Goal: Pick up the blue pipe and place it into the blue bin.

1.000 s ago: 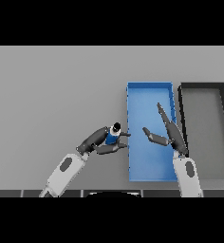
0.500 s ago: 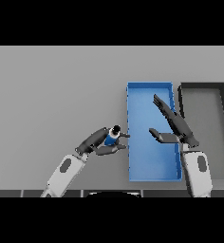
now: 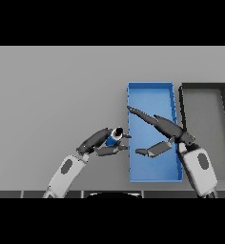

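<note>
Since half a second ago my right hand (image 3: pixel 168 129) has swung further left over the bin (image 3: pixel 150 89), its long fingers now reaching toward the near-left wall, thumb hanging open beneath. My left hand (image 3: pixel 101 141) has barely shifted; it has edged the pipe (image 3: pixel 115 137) slightly closer to the bin's left wall.

My left hand is curled round the pipe, fingers above and thumb below, pinching it just outside the bin. The pipe tilts with its open dark end up and to the right, beside the wall but not over it. My right hand is spread, fingers straight, holding nothing.

The risk I see is crowding. My right fingertips sit near the spot where the pipe must cross the wall, so if both hands close in, they could knock together and jar the pipe loose onto the table (image 3: pixel 57 95). The pipe also looks low against the wall; carried across without a lift, I judge it could catch the rim and twist out of my pinch. The dark bin (image 3: pixel 204 88) to the right is the wrong target.
</note>
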Tool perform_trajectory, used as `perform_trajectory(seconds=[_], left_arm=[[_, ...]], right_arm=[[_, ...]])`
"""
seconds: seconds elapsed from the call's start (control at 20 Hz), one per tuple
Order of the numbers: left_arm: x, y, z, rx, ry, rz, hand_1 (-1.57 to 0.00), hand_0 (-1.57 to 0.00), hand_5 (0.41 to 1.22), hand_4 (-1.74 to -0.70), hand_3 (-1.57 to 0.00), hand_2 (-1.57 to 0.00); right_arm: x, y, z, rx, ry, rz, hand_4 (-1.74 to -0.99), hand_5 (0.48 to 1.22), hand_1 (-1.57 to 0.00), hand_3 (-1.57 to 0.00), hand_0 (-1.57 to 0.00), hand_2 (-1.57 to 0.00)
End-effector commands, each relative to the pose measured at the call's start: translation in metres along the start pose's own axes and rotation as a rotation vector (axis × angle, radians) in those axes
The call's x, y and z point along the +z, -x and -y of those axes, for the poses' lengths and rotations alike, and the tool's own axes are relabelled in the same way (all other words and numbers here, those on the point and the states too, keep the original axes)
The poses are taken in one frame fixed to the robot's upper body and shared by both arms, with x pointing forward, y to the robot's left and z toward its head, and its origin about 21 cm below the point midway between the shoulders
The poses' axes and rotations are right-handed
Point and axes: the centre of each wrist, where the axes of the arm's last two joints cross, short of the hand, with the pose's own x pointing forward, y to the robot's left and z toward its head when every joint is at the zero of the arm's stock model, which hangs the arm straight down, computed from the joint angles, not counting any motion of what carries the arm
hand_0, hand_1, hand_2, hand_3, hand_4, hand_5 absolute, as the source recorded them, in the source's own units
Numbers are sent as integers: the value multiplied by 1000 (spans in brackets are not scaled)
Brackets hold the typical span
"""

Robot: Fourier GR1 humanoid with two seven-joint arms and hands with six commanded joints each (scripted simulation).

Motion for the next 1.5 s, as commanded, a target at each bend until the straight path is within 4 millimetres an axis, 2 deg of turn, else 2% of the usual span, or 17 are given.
perform_trajectory(seconds=[0.0, 0.2, 0.45, 0.6, 0.7, 0.75, 0.8, 0.85, 0.9, 0.95, 1.05, 1.1, 1.15, 1.2, 1.3, 1.45], left_arm=[[1, 0, 0, 3, 3, -11, -1571, -1571, 1221, -1475, -1571, -1571], [0, 3, 1, 2, 5, -20, -1571, -1571, 1221, -1476, -1571, -1571], [-2, 2, -2, 34, 31, -2, -1571, -1571, 1221, -1476, -1571, -1571], [-5, 3, -2, 58, 43, -8, -1571, -1571, 1221, -1459, -1571, -1571], [-5, 5, -2, 42, 47, 5, -1571, -1571, 1221, -1456, -1571, -1571], [-1, 7, -5, 56, 45, 5, -1571, -1571, 1221, -1460, -1571, -1571], [-3, 10, -5, 49, 36, -35, -1571, -1571, 1221, -1515, -1571, -1571], [-1, 6, -3, 61, 40, -39, -1571, -1571, 1221, -1560, -1304, -1541], [2, 4, -4, 72, 38, -51, -1571, -1571, 1221, -1596, -1139, -1528], [-1, 3, -5, 57, 35, -55, -1571, -1571, 1221, -1625, -1163, -1537], [-2, 5, -4, 66, 36, -32, -1571, -1571, 1221, -1667, -1228, -1549], [-2, 5, -4, 67, 35, -28, -1571, -1571, 1221, -1682, -1271, -1553], [-6, 6, -3, 66, 35, -26, -1571, -1571, 1221, -1694, -1307, -1557], [-5, 6, -6, 60, 33, -20, -1571, -1571, 1221, -1703, -1331, -1560], [-6, 5, -2, 64, 31, -8, -1571, -1571, 1221, -1717, -1372, -1549], [-3, 6, -3, 41, 33, -1, -1571, -1571, 1221, -1729, -1417, -1551]], right_arm=[[-5, -2, 0, -6, -12, -9, -1242, 524, 0, 1, 1, 0], [-27, -9, -7, -35, -122, -8, -1220, 525, 1, 1, 1, 1], [-59, -6, -18, -37, -229, -15, -1192, 514, 1, 1, 1, 1], [-78, -5, -26, -49, -277, -23, -1208, 512, 1, 1, 1, -1], [-86, -5, -27, -48, -296, -15, -1215, 513, -32, -6, 1, -54], [-91, -4, -27, -46, -307, -21, -1222, 517, -108, -49, -24, -130], [-97, -6, -27, -47, -320, -17, -1255, 519, -241, -143, -166, -249], [-101, -5, -26, -45, -328, -18, -1303, 520, -437, -307, -398, -428], [-102, -4, -30, -44, -337, -11, -1383, 523, -652, -504, -630, -657], [-106, -6, -32, -37, -343, -10, -1446, 527, -836, -662, -818, -840], [-106, -4, -33, -65, -344, 10, -1537, 600, -1101, -896, -1089, -1103], [-107, -1, -37, -108, -340, 28, -1513, 671, -1195, -1031, -1186, -1196], [-107, 1, -37, -129, -332, 37, -1495, 781, -1270, -1139, -1263, -1271], [-107, -2, -37, -125, -320, 44, -1481, 869, -1330, -1225, -1324, -1331], [-105, -1, -39, -108, -321, 87, -1474, 996, -1417, -1350, -1413, -1418], [-102, -2, -43, -90, -327, 91, -1485, 1106, -1492, -1458, -1490, -1492]])
